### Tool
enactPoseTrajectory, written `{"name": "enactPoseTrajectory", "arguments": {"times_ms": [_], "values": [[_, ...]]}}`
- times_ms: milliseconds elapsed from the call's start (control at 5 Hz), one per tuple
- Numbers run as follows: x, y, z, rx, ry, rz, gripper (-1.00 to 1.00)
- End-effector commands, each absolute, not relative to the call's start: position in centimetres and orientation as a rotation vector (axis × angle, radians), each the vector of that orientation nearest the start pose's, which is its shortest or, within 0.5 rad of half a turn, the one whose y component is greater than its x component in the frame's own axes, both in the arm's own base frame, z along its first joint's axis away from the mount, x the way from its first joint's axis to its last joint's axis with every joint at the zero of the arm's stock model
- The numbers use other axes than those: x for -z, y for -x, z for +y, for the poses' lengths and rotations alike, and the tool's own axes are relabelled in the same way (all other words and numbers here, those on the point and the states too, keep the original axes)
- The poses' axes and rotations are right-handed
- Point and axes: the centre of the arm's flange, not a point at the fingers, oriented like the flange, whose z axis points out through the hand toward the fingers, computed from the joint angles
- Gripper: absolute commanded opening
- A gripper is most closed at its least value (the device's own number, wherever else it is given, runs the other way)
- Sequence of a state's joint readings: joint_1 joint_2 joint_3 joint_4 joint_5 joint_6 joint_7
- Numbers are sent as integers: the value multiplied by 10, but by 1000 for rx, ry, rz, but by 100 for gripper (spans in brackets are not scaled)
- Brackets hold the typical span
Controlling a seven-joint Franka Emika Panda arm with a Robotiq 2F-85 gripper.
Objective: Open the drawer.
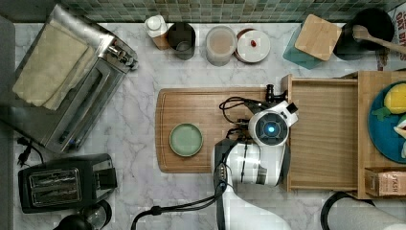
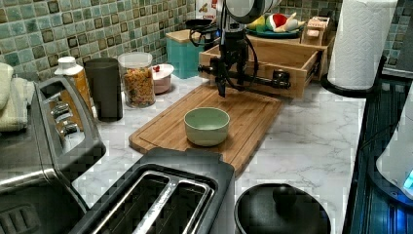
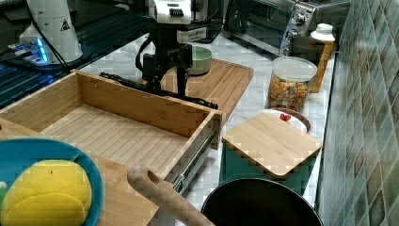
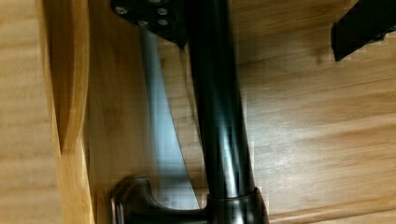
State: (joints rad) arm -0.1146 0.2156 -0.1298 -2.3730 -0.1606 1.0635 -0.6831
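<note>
Over the cutting board [image 1: 201,129], the hand [image 2: 223,78] is straddling the pulled-out drawer's [image 3: 117,125] handle [image 4: 219,121], released; next, backing away.

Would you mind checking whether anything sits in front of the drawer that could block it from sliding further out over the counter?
Yes. The bamboo cutting board lies on the counter right in front of the drawer, with a green bowl on it. The drawer front overhangs the board's edge, seemingly above it, with the gripper at the black handle.
</note>
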Motion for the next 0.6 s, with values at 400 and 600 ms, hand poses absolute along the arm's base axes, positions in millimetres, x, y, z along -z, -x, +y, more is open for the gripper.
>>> {"name": "enactPoseTrajectory", "arguments": {"times_ms": [400,600], "values": [[-268,-494,-12,95,3258,255,100],[-268,-494,-12,95,3257,255,100]]}}
